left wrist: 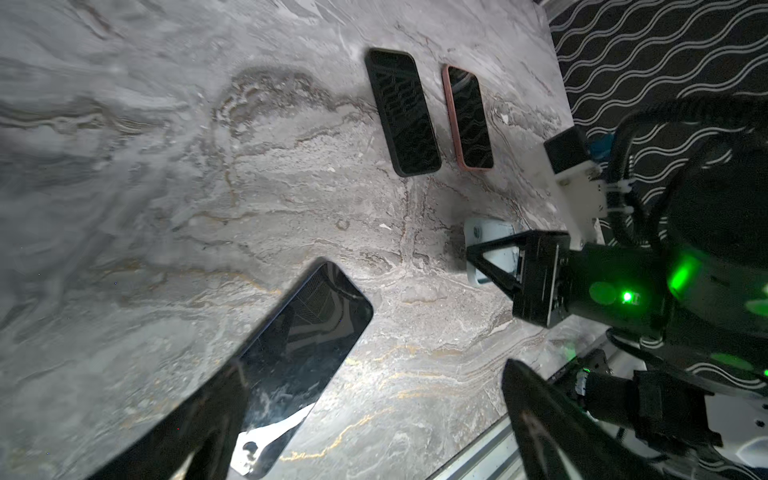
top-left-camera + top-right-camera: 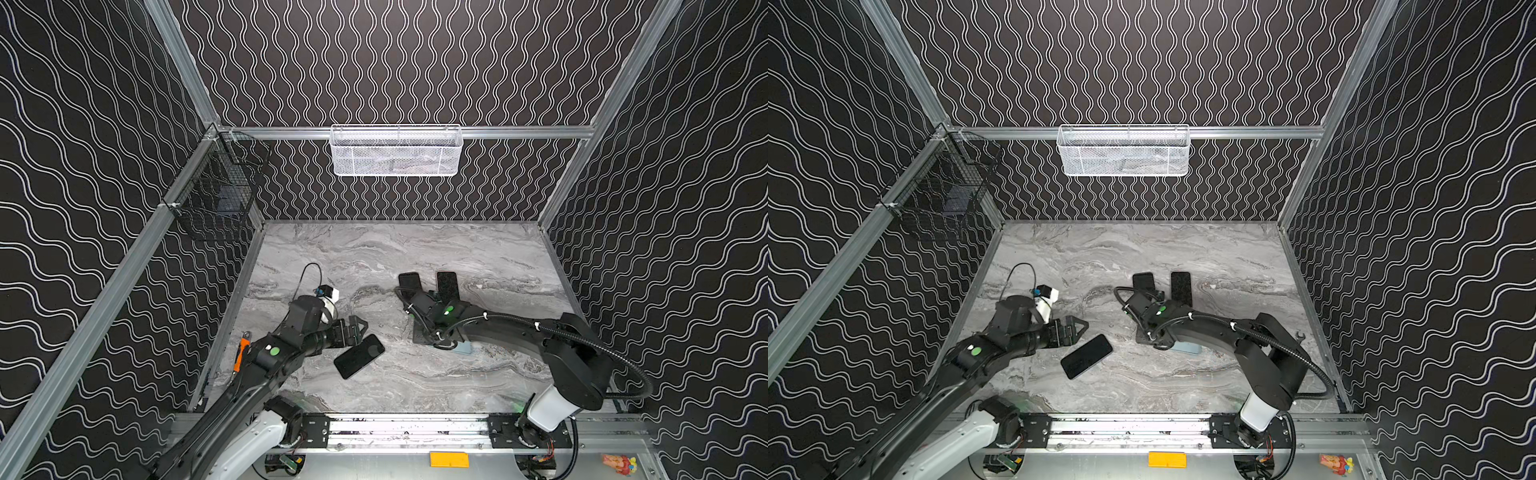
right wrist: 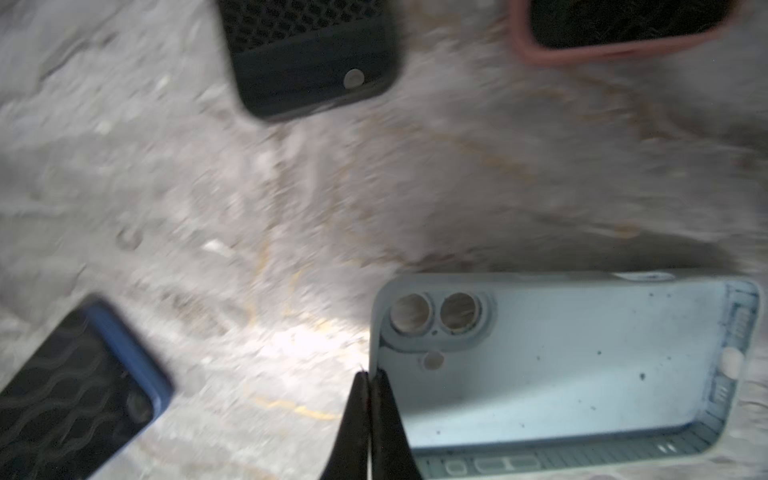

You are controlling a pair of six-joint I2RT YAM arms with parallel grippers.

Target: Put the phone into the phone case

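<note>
While both arms hang low over the marble table (image 2: 415, 249), the top views show the phone (image 2: 359, 356) lying flat, screen up and skewed. It is just beside the left gripper (image 2: 360, 327), whose claw stands wide apart and empty. The phone case (image 2: 464, 348) shows only as a pale blue sliver under the right arm, near the phone but not touching it. Bare marble lies between the two and stretches far behind them, while the front rail (image 2: 407, 428) is closer.

From the left wrist view, the phone's near end lies between the spread fingers; I cannot tell whether either touches it. The right gripper (image 1: 471, 254) sits at the case's short end. A black case (image 1: 402, 112) and a pink-rimmed phone (image 1: 469, 118) lie side by side well beyond.

From the right wrist view, the right claw is pressed together on the case's short rim beside the lens holes, and the case lies hollow-up. I'd judge the step in hand is moving that case. To do it well, keep the nip low on the wall and the hollow level. Leave the long sides free so the phone can come in square, away from the rail.
</note>
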